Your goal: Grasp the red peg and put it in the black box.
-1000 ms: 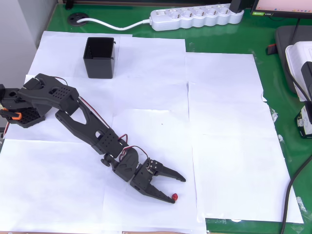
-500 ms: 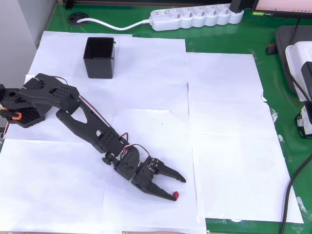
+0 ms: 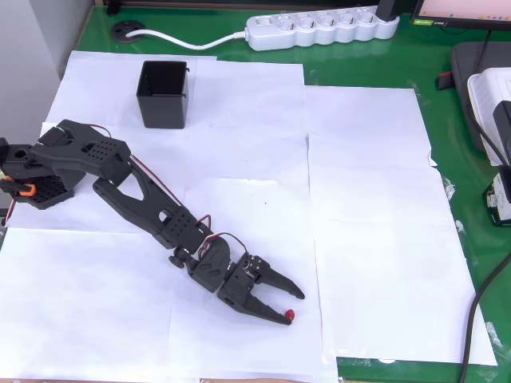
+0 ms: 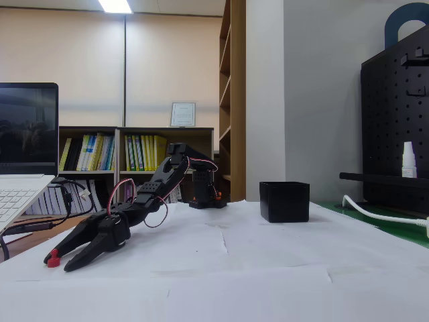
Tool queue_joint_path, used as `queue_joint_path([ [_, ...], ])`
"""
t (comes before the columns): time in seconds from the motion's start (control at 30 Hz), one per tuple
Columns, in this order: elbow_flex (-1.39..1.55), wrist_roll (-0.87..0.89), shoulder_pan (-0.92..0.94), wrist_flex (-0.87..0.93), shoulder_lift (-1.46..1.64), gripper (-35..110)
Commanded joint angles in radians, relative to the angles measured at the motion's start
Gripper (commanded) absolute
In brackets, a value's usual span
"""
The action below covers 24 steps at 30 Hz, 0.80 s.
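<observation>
The red peg (image 3: 291,314) lies on the white paper near the table's front edge in the overhead view. It touches the tip of the lower finger of my gripper (image 3: 293,307), which is open, and the upper finger stands apart from the peg. In the fixed view the gripper (image 4: 59,262) reaches low over the table, and the peg (image 4: 52,262) sits at the tip of its left finger. The black box (image 3: 164,116) stands upright and open-topped at the far left of the paper, far from the gripper. It also appears as the black box (image 4: 285,201) right of centre.
The arm's base (image 3: 32,171) sits at the left edge. A white power strip (image 3: 323,28) and its cable lie along the back. Dark and white devices (image 3: 487,96) crowd the right edge on the green mat. A laptop (image 4: 20,188) stands beside the table.
The gripper's fingers have narrowed a little. The lower finger has nudged the red peg slightly up and to the right in the overhead view.
</observation>
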Motion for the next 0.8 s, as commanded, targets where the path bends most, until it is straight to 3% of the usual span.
queue_joint_path([
  [0.0, 0.008, -0.014, 0.031, 0.009, 0.003, 17],
  [0.17, 0.0, -0.02, 0.041, 0.002, 0.005, 13],
  [0.3, -0.026, -0.063, 0.048, -0.018, 0.005, 0],
  [0.77, -0.034, -0.058, 0.049, -0.031, 0.002, 0],
])
